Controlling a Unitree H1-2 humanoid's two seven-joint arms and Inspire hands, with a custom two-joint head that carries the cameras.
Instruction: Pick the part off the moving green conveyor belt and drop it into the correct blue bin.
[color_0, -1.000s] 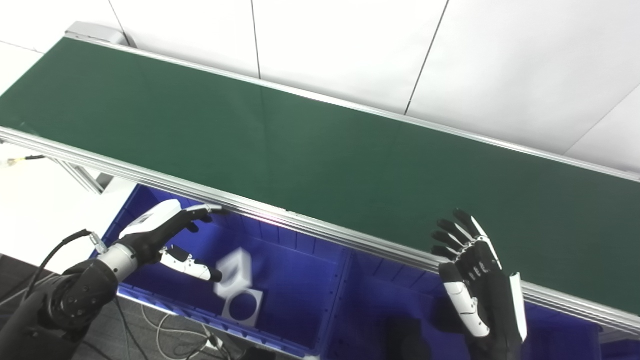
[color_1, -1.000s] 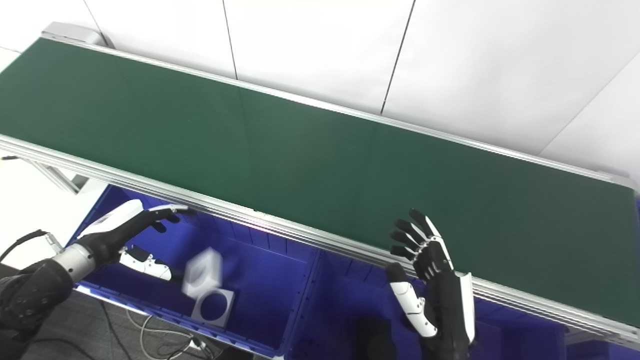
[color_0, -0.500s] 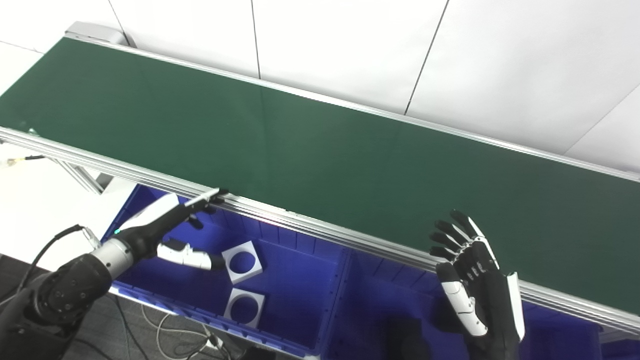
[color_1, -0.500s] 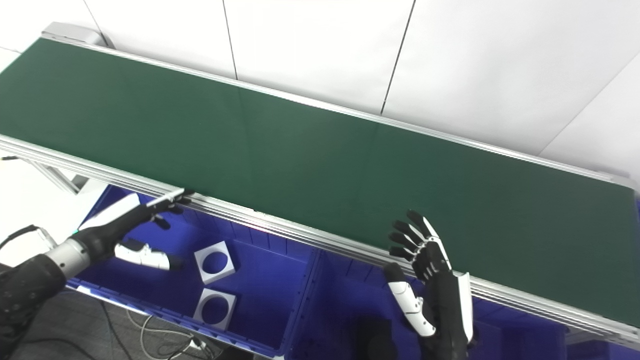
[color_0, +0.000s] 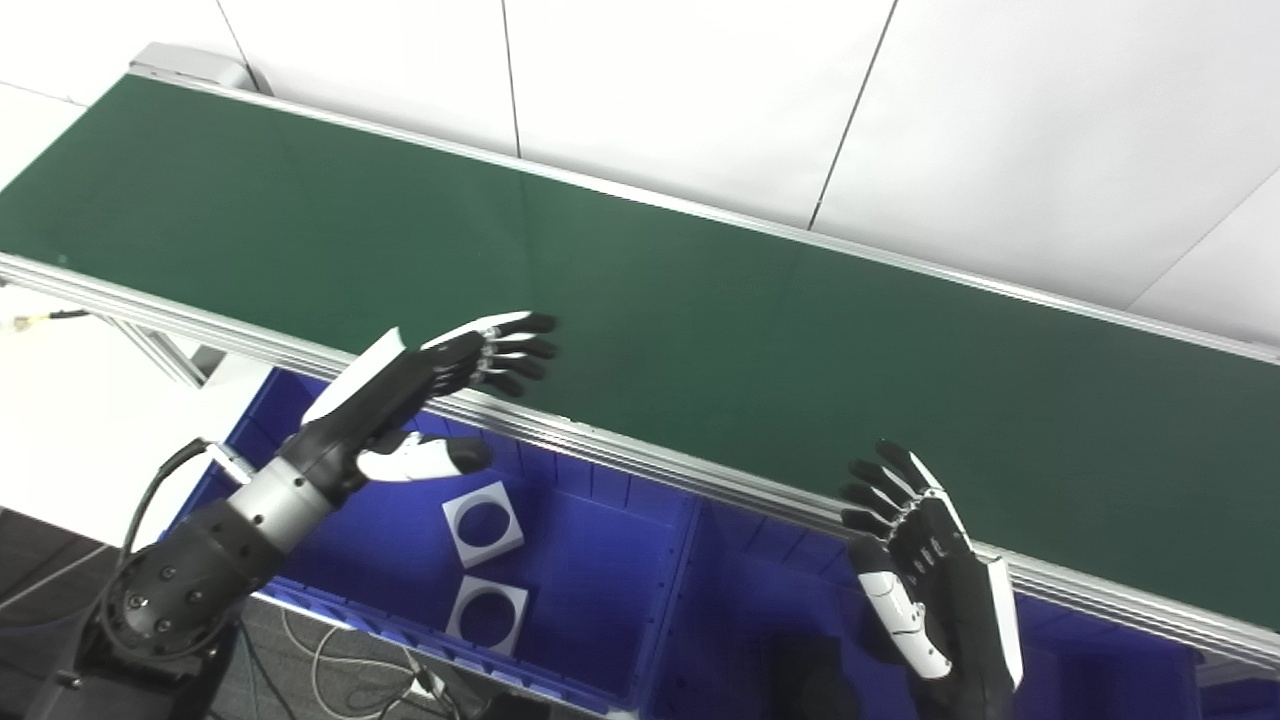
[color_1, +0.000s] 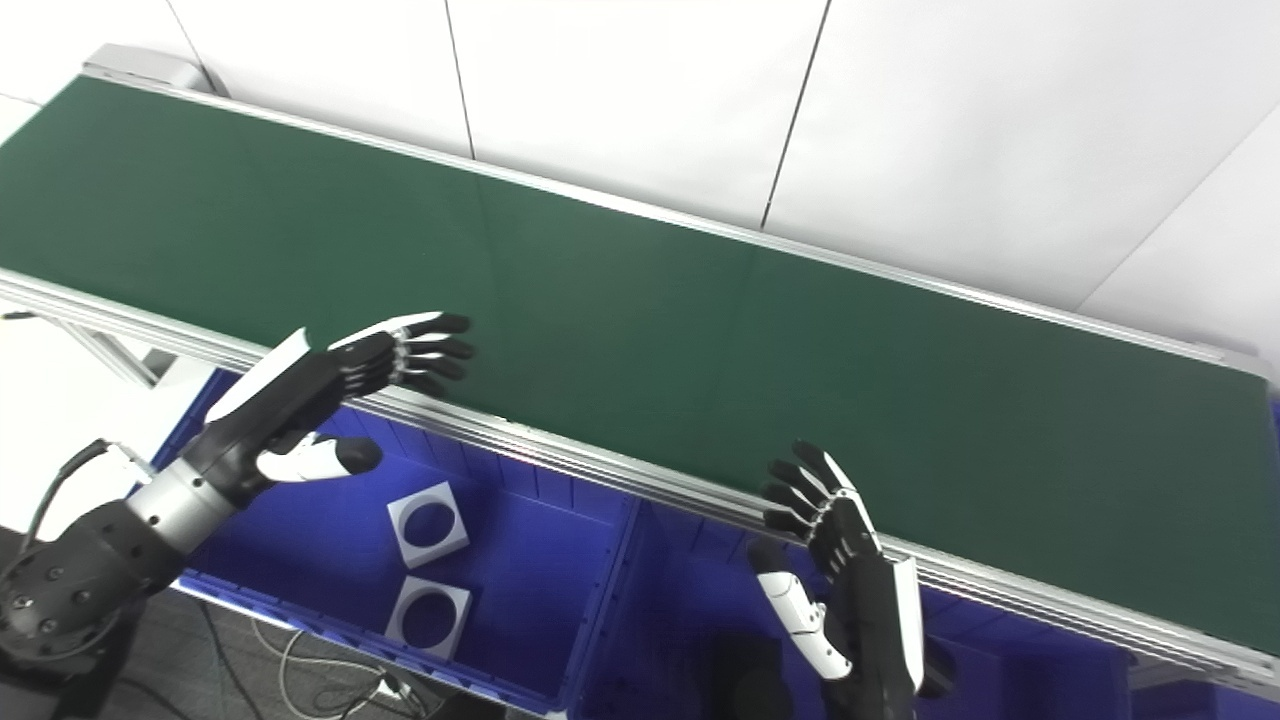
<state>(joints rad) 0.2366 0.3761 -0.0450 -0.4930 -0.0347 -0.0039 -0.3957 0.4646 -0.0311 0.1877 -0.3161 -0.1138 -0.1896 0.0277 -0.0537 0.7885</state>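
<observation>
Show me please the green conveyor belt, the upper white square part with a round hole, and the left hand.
green conveyor belt (color_0: 700, 330), left eye view, bare middle.
upper white square part with a round hole (color_0: 462, 540), left eye view, frame corner.
left hand (color_0: 420, 375), left eye view, palm.

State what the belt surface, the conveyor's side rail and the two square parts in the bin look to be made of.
Belt: matte dark green rubber or PVC, judging by its soft, dull sheen. Side rail: brushed aluminium extrusion, silvery with lengthwise grooves. Square parts: probably matte white plastic, each with a round hole; material uncertain.

two white parts (color_0: 483, 508), two blue bins (color_0: 600, 560)
</observation>
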